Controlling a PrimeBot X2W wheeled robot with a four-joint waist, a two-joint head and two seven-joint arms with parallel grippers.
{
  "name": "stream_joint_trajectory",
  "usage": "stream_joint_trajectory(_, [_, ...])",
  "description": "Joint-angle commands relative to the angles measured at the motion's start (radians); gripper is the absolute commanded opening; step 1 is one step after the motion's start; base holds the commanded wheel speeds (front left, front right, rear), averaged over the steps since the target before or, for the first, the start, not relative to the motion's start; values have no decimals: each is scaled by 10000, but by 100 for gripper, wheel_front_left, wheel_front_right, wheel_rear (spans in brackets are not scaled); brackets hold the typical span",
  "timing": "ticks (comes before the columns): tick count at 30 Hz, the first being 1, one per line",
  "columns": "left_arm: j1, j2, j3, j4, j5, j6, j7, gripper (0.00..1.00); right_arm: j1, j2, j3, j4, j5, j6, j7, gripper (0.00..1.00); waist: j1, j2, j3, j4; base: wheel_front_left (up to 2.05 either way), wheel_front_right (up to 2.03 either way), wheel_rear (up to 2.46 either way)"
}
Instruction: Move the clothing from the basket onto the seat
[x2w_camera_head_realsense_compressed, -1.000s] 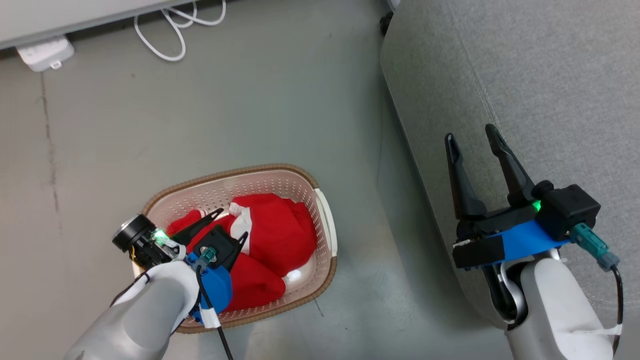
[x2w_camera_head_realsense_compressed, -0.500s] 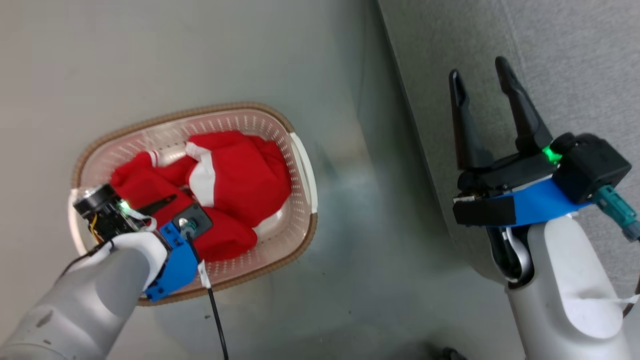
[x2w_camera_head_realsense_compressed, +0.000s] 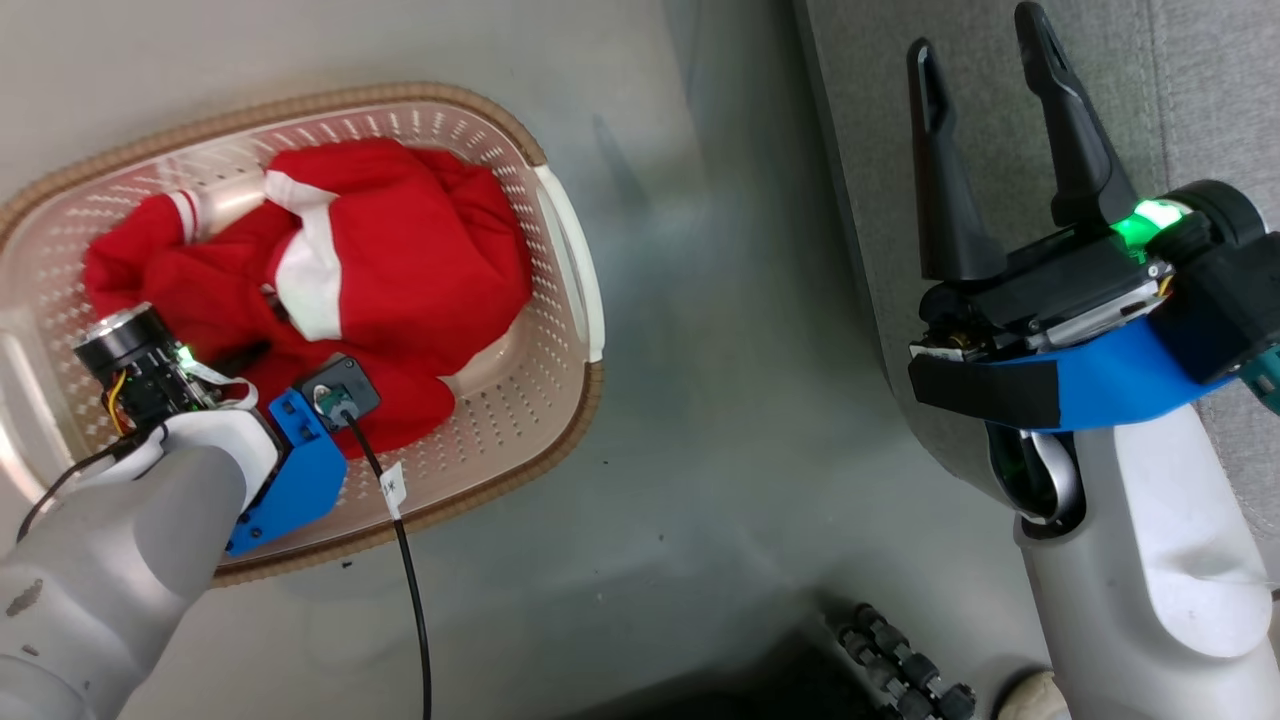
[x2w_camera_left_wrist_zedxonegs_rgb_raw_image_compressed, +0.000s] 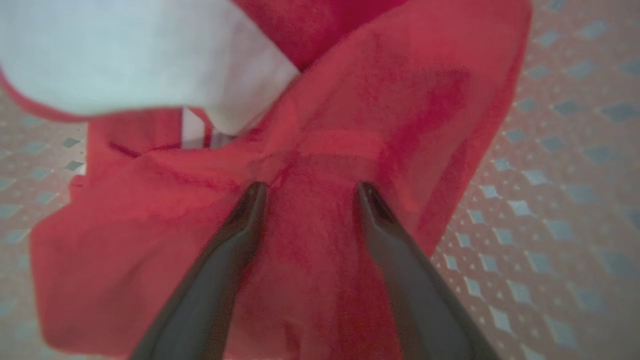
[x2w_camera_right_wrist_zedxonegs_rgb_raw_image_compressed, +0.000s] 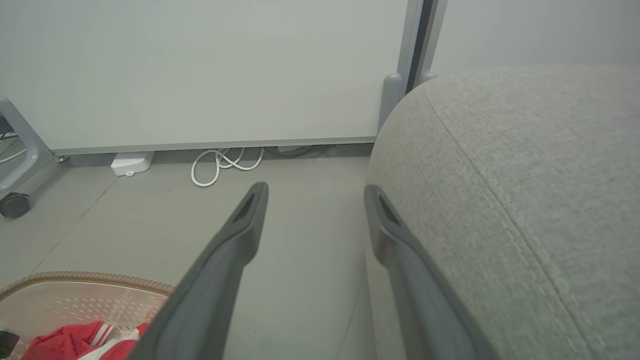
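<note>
Head view: the basket (x2w_camera_head_realsense_compressed: 300, 97) stands on the floor (x2w_camera_head_realsense_compressed: 720, 420) at the far left, with the clothing (x2w_camera_head_realsense_compressed: 400, 250) bunched inside it across its middle. The left gripper (x2w_camera_left_wrist_zedxonegs_rgb_raw_image_compressed: 310, 187) reaches down near the basket's near-left edge. Its fingers are spread apart and the tips press into the red fabric. A strip of floor lies between basket and seat. The right gripper (x2w_camera_head_realsense_compressed: 975, 40) hovers with fingers apart at the left edge of the seat (x2w_camera_head_realsense_compressed: 1200, 100).
</note>
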Motion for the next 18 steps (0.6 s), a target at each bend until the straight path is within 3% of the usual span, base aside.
stream_joint_trajectory(1, [-220,106,-38,1,42,-12,113,100,-238,-27,9,-158,-38,4,-40,100,-2,0,344,-194,0,0,0])
stream_joint_trajectory(17, [-1025,-117,-38,563,148,-13,770,100,-119,-29,26,-1281,-145,4,-38,100,-2,0,1013,-225,0,0,0])
stream_joint_trajectory(18, [-1006,-140,-38,591,163,-13,811,43,-122,-29,26,-1286,-140,4,-40,100,-2,0,1007,-227,0,0,0])
